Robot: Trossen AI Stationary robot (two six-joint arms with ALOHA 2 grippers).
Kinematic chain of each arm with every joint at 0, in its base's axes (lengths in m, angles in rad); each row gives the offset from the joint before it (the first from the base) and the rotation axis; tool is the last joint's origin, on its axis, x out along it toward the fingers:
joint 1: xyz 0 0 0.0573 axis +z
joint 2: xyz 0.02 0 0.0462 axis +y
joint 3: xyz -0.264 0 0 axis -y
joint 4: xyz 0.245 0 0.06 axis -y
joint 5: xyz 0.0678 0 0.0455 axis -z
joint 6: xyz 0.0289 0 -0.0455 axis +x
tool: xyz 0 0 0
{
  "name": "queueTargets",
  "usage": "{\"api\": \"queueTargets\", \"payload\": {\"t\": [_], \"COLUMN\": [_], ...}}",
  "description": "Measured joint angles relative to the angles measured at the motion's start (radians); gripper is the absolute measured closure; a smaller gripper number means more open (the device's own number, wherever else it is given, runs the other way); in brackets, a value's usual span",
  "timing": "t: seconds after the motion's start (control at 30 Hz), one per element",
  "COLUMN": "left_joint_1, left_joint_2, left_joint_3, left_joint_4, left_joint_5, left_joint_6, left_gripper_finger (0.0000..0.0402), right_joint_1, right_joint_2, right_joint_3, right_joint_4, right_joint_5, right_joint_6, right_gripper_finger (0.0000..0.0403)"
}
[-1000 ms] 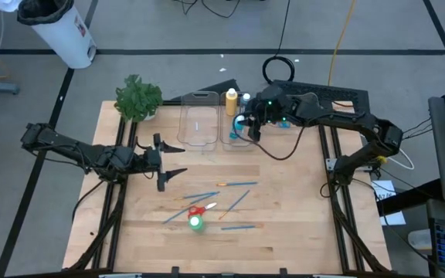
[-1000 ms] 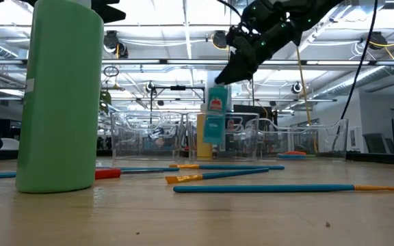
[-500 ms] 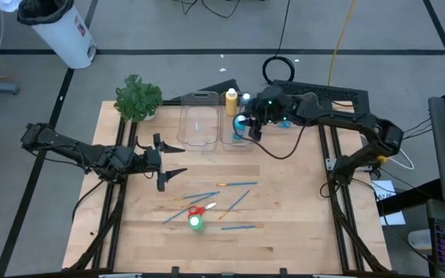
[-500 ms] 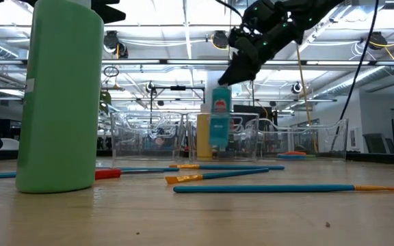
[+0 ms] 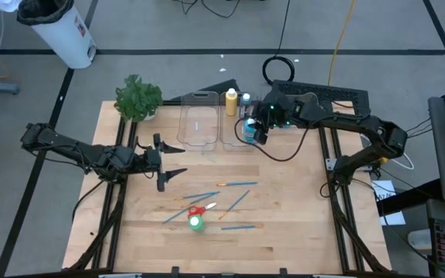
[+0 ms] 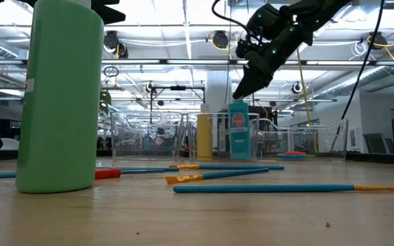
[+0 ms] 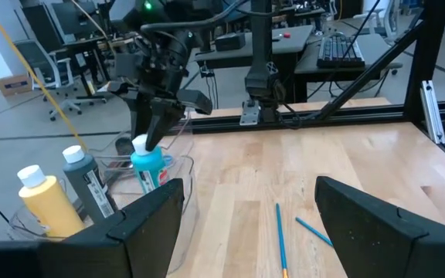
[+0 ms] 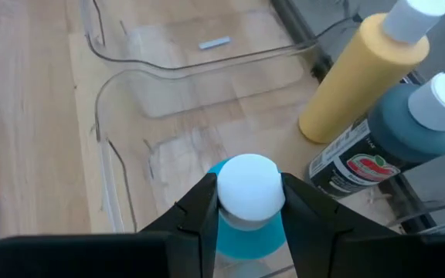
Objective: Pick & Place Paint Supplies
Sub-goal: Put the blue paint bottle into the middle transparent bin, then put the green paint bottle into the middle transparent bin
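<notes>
My right gripper (image 5: 252, 128) is shut on a blue paint bottle (image 6: 238, 134) with a white cap, inside the middle clear bin (image 5: 232, 137) at the table's far side. A yellow bottle (image 8: 358, 73) and a dark teal bottle (image 8: 392, 135) stand on their bases in the same bin, just beyond it. My left gripper (image 5: 173, 159) hovers open at the table's left, touching nothing. A green bottle (image 5: 196, 223), red scissors (image 5: 195, 210) and several blue paintbrushes (image 5: 234, 184) lie on the near half of the table. My right gripper pinches the blue bottle's white cap (image 8: 249, 188) between its two fingers (image 8: 201, 207). The fingers slant down from above, coming from the table's right. The bottle hangs upright below them inside the bin. Whether its base touches the bin floor, I cannot tell.
A second clear bin (image 5: 198, 123) stands left of the first with only a small scrap in it. A leafy plant (image 5: 137, 96) sits at the far left corner. Bare wood lies between the bins and the brushes.
My right gripper has sunk and shifted a little toward the table's right edge, tipping further downward and staying shut. The blue bottle has gone down with it deeper into the bin and now hangs straighter.
</notes>
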Motion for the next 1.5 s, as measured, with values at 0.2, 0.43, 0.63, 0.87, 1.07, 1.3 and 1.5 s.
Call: {"api": "queueTargets", "payload": {"t": [0.2, 0.43, 0.63, 0.87, 1.07, 1.3, 1.5], "left_joint_1": [0.0, 0.0, 0.0, 0.0, 0.0, 0.0, 0.0], "left_joint_2": [0.0, 0.0, 0.0, 0.0, 0.0, 0.0, 0.0], "left_joint_3": [0.0, 0.0, 0.0, 0.0, 0.0, 0.0, 0.0], "left_joint_4": [0.0, 0.0, -0.001, 0.0, 0.001, 0.001, 0.001], "left_joint_5": [0.0, 0.0, 0.0, 0.002, 0.002, 0.005, 0.005], "left_joint_6": [0.0, -0.006, -0.007, -0.008, -0.084, -0.145, -0.188], "left_gripper_finger": [0.0107, 0.0107, 0.0107, 0.0107, 0.0107, 0.0107, 0.0107], "right_joint_1": [0.0, 0.0, 0.0, 0.003, 0.016, 0.137, 0.317], "right_joint_2": [-0.002, 0.001, -0.012, -0.161, -0.337, -0.535, -0.658], "right_joint_3": [-0.037, -0.041, -0.042, -0.04, -0.042, -0.194, -0.397], "right_joint_4": [0.052, 0.039, 0.036, 0.013, -0.074, 0.005, 0.254], "right_joint_5": [0.0, 0.001, 0.002, 0.026, -0.01, -0.221, -0.24], "right_joint_6": [0.014, 0.014, 0.01, -0.003, 0.07, 0.153, 0.173], "right_gripper_finger": [0.0302, 0.0232, 0.0197, 0.0191, 0.0202, 0.0218, 0.023]}}
